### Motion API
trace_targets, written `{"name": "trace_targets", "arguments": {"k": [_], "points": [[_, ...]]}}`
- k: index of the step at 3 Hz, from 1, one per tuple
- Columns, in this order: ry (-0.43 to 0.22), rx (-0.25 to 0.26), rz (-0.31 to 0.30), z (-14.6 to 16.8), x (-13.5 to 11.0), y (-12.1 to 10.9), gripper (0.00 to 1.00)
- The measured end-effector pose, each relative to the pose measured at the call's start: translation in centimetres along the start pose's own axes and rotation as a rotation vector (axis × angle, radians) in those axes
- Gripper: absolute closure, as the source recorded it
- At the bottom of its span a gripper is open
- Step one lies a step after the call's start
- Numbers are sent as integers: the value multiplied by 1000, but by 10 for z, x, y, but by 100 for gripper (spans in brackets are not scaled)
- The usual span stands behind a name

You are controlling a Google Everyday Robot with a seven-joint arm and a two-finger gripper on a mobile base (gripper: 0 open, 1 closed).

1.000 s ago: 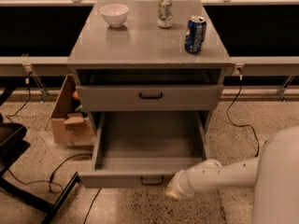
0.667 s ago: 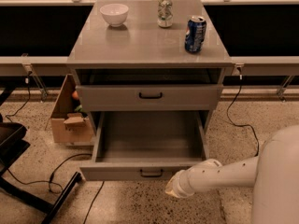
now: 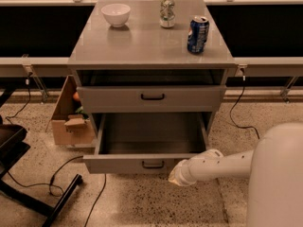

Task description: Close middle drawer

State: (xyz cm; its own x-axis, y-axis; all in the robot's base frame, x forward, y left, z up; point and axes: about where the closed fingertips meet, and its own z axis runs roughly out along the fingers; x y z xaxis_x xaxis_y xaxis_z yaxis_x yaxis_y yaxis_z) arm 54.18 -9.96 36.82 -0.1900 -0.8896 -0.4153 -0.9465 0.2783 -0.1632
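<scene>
Camera view: the middle drawer (image 3: 123, 164) stands pulled out from under the front edge of the cabinet (image 3: 142, 46), its tray open and bare. Compared with the views a second ago, the drawer front and its black handle (image 3: 153, 164) sit closer to the cabinet, so the drawer is partway in.

The gripper (image 3: 176, 176) is at the right end of the drawer front, just below and right of the handle, and has advanced with it. Whether the gripper is open or closed cannot be told.

The upper drawer (image 3: 109, 98) is shut. A bowl (image 3: 116, 14) sits near the back left corner of the top, and a blue can (image 3: 198, 34) near the right edge.

Judgement: the push is taking effect, but most of the travel remains.
</scene>
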Motion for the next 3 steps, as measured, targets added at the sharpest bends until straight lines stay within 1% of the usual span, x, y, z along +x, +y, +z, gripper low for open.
{"name": "trace_targets", "arguments": {"k": [1, 2, 3], "points": [[-8, 7, -5, 5, -2, -5, 100], [-16, 56, -31, 26, 7, -37, 100], [-16, 56, -31, 26, 7, -37, 100]]}}
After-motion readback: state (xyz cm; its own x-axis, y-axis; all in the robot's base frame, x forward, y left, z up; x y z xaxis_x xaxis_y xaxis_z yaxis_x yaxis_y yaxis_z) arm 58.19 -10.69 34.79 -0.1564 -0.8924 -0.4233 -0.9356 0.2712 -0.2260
